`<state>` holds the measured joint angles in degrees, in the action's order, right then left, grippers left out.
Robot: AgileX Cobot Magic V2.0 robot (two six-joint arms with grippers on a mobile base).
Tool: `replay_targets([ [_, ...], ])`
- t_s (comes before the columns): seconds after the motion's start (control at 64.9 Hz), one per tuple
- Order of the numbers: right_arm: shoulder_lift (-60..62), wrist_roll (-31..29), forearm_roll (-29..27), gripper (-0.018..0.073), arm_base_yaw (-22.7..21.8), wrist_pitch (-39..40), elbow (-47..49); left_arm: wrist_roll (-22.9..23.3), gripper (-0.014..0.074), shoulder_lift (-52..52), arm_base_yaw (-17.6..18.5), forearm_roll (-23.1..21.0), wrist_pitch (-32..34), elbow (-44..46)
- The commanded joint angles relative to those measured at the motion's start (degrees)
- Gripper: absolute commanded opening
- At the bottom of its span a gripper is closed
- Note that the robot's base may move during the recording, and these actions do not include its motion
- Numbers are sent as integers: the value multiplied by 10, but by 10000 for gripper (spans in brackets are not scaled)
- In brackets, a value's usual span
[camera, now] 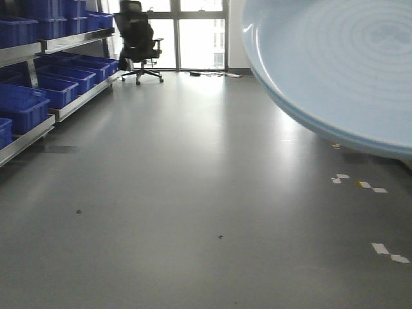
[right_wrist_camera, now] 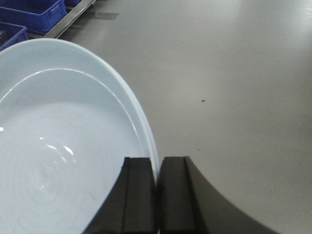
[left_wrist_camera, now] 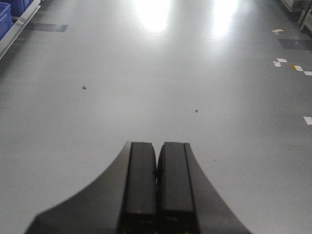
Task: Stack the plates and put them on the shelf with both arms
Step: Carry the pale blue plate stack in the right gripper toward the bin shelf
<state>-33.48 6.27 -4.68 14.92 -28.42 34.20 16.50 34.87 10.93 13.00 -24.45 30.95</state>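
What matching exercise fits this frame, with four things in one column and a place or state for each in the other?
Things:
1. left gripper
2. right gripper
3. blue bins
4. office chair

Places or states:
A. by the window
B. shut on the rim of the plate
C. shut, holding nothing
D. on the rack at the left

Pairs: 1-C, 2-B, 3-D, 4-A

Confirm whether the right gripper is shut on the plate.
Shut on it: in the right wrist view, the right gripper pinches the plate by its rim.
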Motion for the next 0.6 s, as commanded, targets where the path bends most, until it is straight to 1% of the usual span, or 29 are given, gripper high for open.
replay_targets([
  [0.0,1,-1,-5,15,-3,55,18,5,83,-1,1,4,47,17],
  [0.586,1,-1,-5,15,-3,55,18,5,83,-1,1,4,47,17],
])
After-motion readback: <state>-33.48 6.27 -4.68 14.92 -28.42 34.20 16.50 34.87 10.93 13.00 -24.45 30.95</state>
